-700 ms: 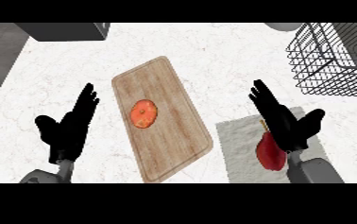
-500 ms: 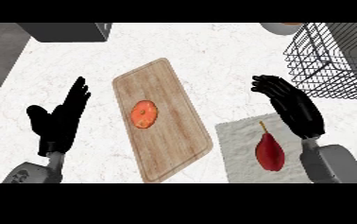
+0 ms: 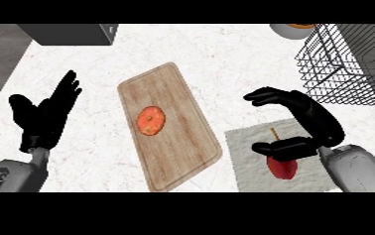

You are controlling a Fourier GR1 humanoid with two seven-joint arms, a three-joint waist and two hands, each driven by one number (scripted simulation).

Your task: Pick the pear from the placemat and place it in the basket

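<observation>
A dark red pear (image 3: 282, 167) with a thin stem lies on the pale grey placemat (image 3: 249, 152) at the lower right. My right hand (image 3: 311, 117) hovers over it, its fingers arched forward and spread, the thumb held out above the pear. The fingers are not closed round the fruit. The black wire basket (image 3: 338, 65) stands at the right edge, beyond the hand. My left hand (image 3: 44, 112) rests open at the left, fingers up, holding nothing.
A wooden cutting board (image 3: 179, 145) lies slantwise in the middle with an orange round fruit (image 3: 152, 121) on it. A dark box (image 3: 70, 33) sits at the back left. A bowl (image 3: 291, 30) shows at the back right, behind the basket.
My right hand has turned and swung its thumb out above the pear. The left hand has shifted slightly outward. The pear lies where it was.
</observation>
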